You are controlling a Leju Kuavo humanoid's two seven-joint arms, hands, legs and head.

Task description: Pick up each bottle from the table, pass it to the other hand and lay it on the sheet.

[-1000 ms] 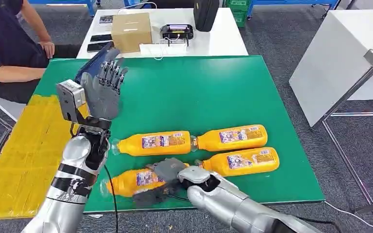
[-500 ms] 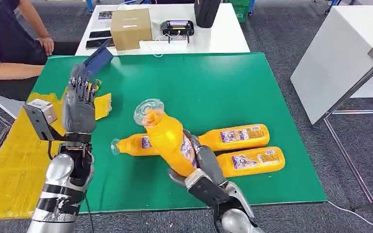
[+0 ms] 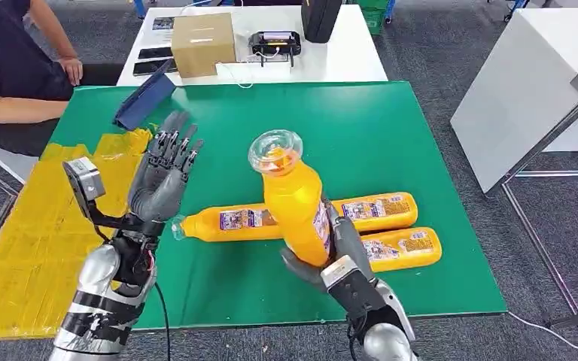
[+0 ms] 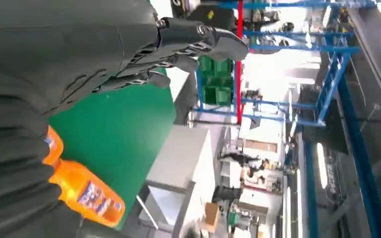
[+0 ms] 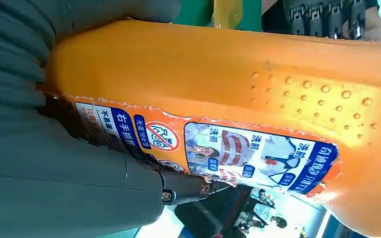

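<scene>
Head view: right hand [image 3: 336, 256] has raised bottle [image 3: 295, 199] nearer upright.

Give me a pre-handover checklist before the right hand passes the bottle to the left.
1. Right hand grips the lifted bottle round its lower body: ok.
2. Bottle clear of the green table, clear cap up: ok.
3. Left hand holds nothing, fingers apart, raised beside the bottle: ok.
4. Hands close enough to pass: not ok, a gap remains between them.
5. Yellow sheet has bare room to lay it: ok.
6. Grip firm enough not to slip: cannot tell.
</scene>
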